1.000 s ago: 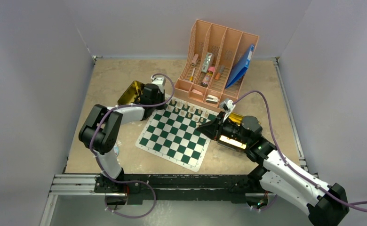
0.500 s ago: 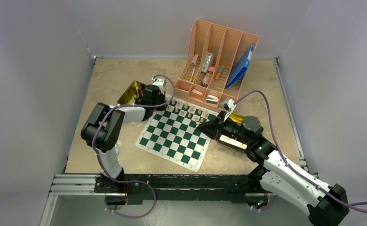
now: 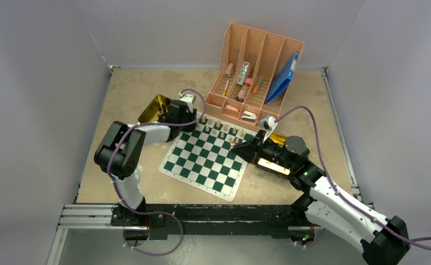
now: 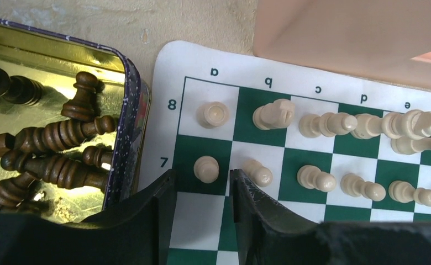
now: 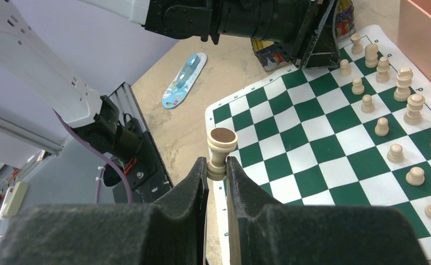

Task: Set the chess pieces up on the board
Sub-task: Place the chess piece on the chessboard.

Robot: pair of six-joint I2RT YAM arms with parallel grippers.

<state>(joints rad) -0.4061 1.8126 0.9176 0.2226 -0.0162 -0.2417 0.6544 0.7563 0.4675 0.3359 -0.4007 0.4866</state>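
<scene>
The left gripper stands with jaws apart, a pale pawn free just ahead of them on the board. A gold tin holding dark pieces touches the board's edge beside it, and the pink organizer borders the far side. The right gripper clamps a pale piece, seemingly base-up, above the board.

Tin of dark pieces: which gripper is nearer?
Left. The left gripper sits beside the tin, at a corner of the board; the right gripper, holding a pale piece, is across it.
</scene>
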